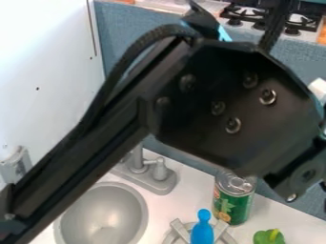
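The black arm (235, 105) crosses the camera view from the lower left to the right edge, high over the counter and close to the camera. Below its thick joint stands a green can (233, 202) with a silver top, upright. A blue object (202, 228) with a rounded knob at its top is at the bottom edge, over a grey slatted piece (180, 231). To the right of the can lies a green pepper-like toy (269, 237), partly cut off by the bottom edge.
A grey sink basin (105, 214) is at the lower left, with a grey faucet (153, 174) behind it. A white wall panel (38, 71) rises at the left. A stove (255, 16) is at the top right.
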You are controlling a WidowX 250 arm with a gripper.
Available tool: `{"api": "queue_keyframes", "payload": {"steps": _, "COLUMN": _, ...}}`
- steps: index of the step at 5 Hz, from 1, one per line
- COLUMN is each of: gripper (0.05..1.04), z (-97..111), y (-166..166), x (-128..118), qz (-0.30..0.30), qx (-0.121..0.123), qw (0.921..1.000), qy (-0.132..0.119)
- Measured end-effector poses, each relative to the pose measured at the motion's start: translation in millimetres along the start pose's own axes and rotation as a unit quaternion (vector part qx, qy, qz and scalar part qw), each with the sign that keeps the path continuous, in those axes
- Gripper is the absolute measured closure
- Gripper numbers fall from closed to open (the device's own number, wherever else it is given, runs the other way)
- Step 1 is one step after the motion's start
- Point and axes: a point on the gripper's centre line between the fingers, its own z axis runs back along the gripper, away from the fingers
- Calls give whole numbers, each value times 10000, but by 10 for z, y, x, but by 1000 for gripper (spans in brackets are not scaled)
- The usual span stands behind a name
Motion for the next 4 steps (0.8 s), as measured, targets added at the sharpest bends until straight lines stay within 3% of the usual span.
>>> {"api": "queue_keyframes", "payload": {"steps": 1, "gripper": 453, "z": -3, "y": -9, "x": -30, "qz": -44, "qx": -116, "qw": 9999, "qy": -93}}
{"api": "queue_keyframes", "payload": {"steps": 3, "gripper": 453, "z": 298, "y": 126, "x": -303, "qz": 11, "qx": -437, "qw": 9975, "qy": -563}}
{"api": "queue_keyframes", "payload": {"steps": 4, "gripper": 453, "z": 216, "y": 173, "x": -486, "qz": 100, "qx": -441, "qw": 9988, "qy": -186}}
